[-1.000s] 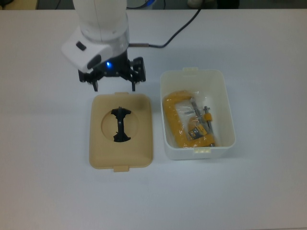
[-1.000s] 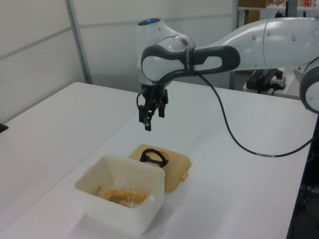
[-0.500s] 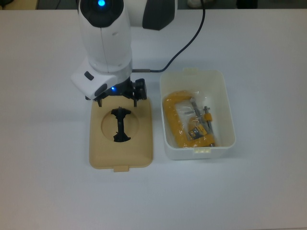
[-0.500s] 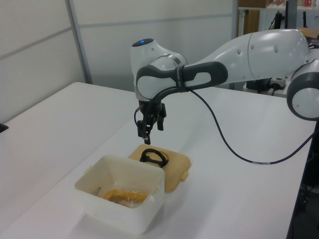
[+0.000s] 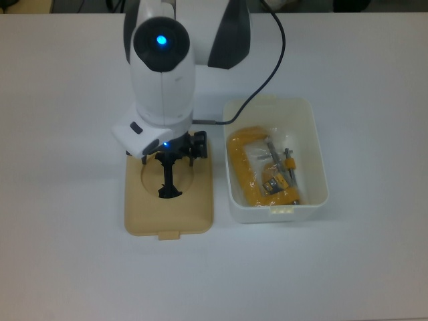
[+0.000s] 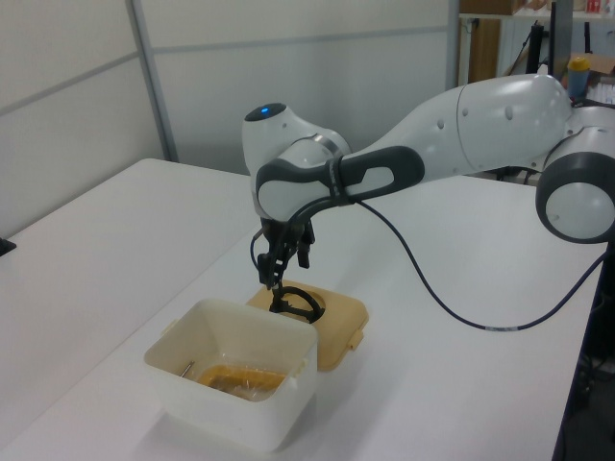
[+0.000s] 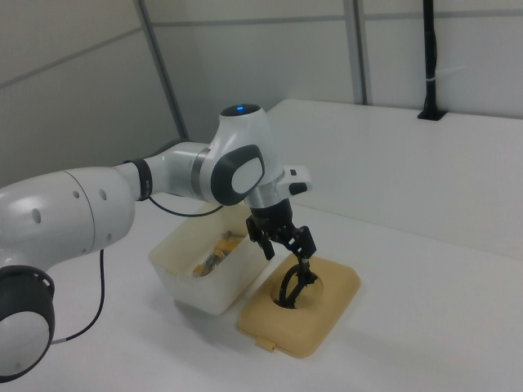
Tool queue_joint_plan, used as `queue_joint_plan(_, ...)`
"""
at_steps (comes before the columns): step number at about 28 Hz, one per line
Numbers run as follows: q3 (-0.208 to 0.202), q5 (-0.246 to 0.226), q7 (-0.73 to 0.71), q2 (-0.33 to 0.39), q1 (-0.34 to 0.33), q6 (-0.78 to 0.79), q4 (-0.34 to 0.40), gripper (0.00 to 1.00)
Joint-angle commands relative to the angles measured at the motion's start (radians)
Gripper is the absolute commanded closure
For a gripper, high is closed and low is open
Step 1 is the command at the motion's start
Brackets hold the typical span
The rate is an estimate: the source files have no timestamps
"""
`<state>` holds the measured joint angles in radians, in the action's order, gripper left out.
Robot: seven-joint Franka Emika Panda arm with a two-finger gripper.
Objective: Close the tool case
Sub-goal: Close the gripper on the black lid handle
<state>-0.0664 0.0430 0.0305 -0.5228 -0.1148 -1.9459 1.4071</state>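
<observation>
Lid (image 5: pixel 169 207) lies flat on the table, just beside the white tub (image 5: pixel 314 164) on the top view's left; tub uncovered, a yellow clamp (image 5: pixel 249 170) in plastic inside. The lid's black handle (image 5: pixel 166 182) stands in the round recess, its long axis running up-down in the top view. My gripper (image 7: pixel 299 249) sits directly above that handle, fingers spread and reaching down to it, nothing held. I judge the handle lies straight below, so the move is a short drop, then close.
</observation>
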Motion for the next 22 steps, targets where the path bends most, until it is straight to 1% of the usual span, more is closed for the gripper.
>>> queue_joint_plan(1,-0.003,0.040,0.057,-0.023,-0.026,-0.044,0.024,0.00)
queue_joint_plan(5,-0.001,0.040,0.062,-0.029,-0.028,-0.050,0.024,0.01)
queue_joint_plan(9,-0.001,0.040,0.062,-0.031,-0.029,-0.050,0.024,0.15)
queue_joint_plan(10,-0.001,0.040,0.062,-0.031,-0.029,-0.050,0.024,0.26)
queue_joint_plan(14,0.000,0.038,0.062,-0.031,-0.029,-0.050,0.023,0.53)
queue_joint_plan(15,0.000,0.038,0.062,-0.031,-0.029,-0.050,0.024,0.64)
queue_joint_plan(19,0.000,0.037,0.062,-0.031,-0.029,-0.048,0.023,0.88)
queue_joint_plan(20,0.000,0.037,0.062,-0.031,-0.029,-0.048,0.021,0.97)
queue_joint_plan(21,0.000,0.037,0.062,-0.031,-0.028,-0.048,0.021,1.00)
queue_joint_plan(22,0.000,0.037,0.062,-0.031,-0.028,-0.048,0.021,1.00)
